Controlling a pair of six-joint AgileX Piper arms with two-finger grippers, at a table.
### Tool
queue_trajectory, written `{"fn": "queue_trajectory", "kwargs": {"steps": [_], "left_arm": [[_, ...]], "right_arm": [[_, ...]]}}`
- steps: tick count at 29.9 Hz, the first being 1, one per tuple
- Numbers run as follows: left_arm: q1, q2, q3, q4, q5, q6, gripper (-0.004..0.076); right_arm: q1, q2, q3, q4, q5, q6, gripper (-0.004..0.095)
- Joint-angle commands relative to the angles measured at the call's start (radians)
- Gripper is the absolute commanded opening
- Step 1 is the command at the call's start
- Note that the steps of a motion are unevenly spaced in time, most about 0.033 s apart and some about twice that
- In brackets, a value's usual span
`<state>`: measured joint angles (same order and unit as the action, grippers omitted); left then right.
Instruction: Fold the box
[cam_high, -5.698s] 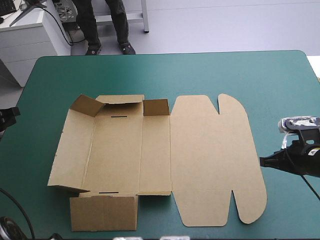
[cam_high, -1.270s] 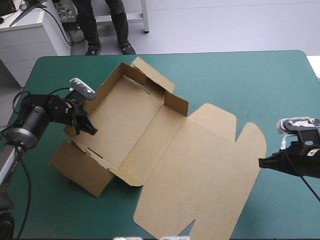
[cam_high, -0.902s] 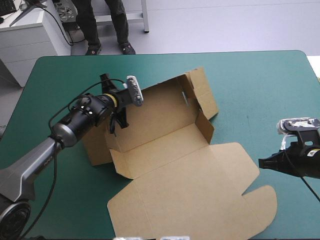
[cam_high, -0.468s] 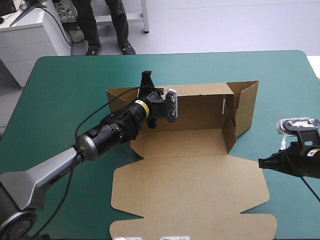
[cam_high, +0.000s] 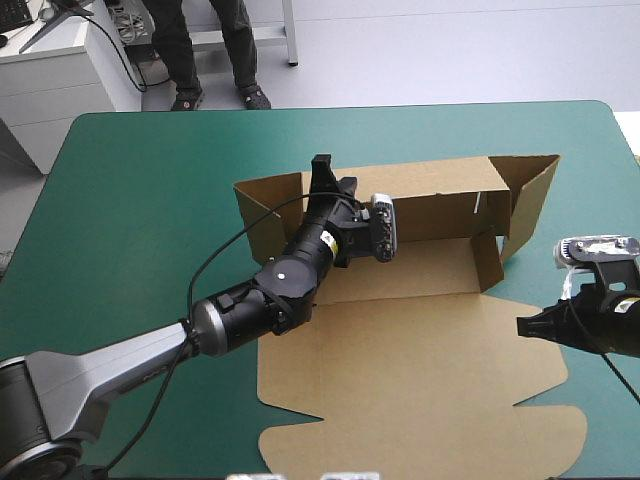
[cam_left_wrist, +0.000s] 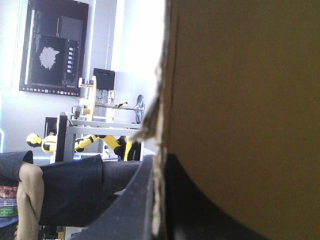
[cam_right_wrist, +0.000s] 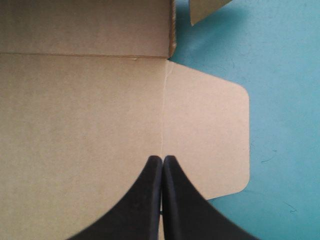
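The brown box (cam_high: 420, 340) lies in the middle of the table, its lid flat toward the near edge. Its long far wall (cam_high: 440, 185) stands raised, with end flaps (cam_high: 530, 195) turned up. My left gripper (cam_high: 322, 172) is shut on the top edge of that wall near its left end. In the left wrist view the board's edge (cam_left_wrist: 161, 100) runs between the black fingers (cam_left_wrist: 135, 200) of the left gripper (cam_left_wrist: 160, 161). My right gripper (cam_high: 522, 326) is shut and holds nothing, hovering at the lid's right edge. In the right wrist view the right gripper (cam_right_wrist: 162, 160) points along the crease beside the rounded side flap (cam_right_wrist: 210, 130).
Teal-green cover (cam_high: 130, 200) shows left of the box and beyond its far wall. The lid's near flaps (cam_high: 560, 440) reach close to the table's near edge. The left arm (cam_high: 250, 310) lies across the box's left part.
My left gripper has pulled the box to the right, turning it until the lid faces the near edge. The right gripper has stayed where it was.
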<state>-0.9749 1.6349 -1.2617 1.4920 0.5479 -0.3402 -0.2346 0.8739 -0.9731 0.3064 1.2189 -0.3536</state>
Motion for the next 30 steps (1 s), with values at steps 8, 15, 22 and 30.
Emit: {"fn": "queue_trajectory", "kwargs": {"steps": [8, 15, 22, 30], "left_arm": [[-0.011, 0.066, -0.032, 0.168, 0.108, -0.090, -0.0009], [-0.011, 0.103, -0.032, 0.214, 0.107, -0.113, -0.0008], [-0.011, 0.108, -0.031, 0.214, 0.052, -0.094, -0.0008], [-0.033, 0.102, -0.031, 0.214, 0.051, -0.066, -0.0009]], "right_arm": [[-0.006, -0.004, -0.023, 0.024, -0.040, -0.010, -0.0019], [-0.006, -0.004, -0.023, 0.033, -0.044, -0.021, -0.0017], [0.006, -0.001, -0.023, 0.072, -0.090, -0.021, -0.0005], [0.215, 0.028, -0.022, -0.132, -0.104, -0.002, 0.0323]]}}
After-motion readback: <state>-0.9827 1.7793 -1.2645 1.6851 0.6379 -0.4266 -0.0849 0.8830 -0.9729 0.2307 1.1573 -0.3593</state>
